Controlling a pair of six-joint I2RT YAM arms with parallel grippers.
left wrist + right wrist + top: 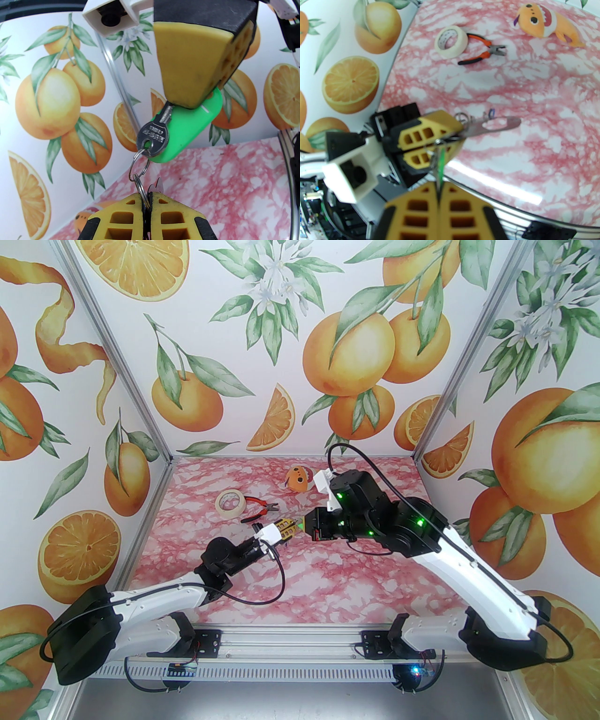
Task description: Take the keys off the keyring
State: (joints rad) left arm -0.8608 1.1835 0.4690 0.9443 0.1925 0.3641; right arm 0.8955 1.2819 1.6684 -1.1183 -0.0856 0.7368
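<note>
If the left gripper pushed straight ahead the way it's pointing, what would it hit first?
Likely the silver key and green key tag just ahead, then the right gripper pinching them; depth is unclear.

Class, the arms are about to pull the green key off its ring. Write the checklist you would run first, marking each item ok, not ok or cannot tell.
1. Is the right gripper shut on the green key tag: ok.
2. Is the left gripper shut on the keyring: ok.
3. Is the silver key free of the small split ring: not ok, it is threaded through.
4. Is the gap of the small split ring turned toward the silver key: cannot tell.
5. Are the tape and pliers away from both grippers: ok.
</note>
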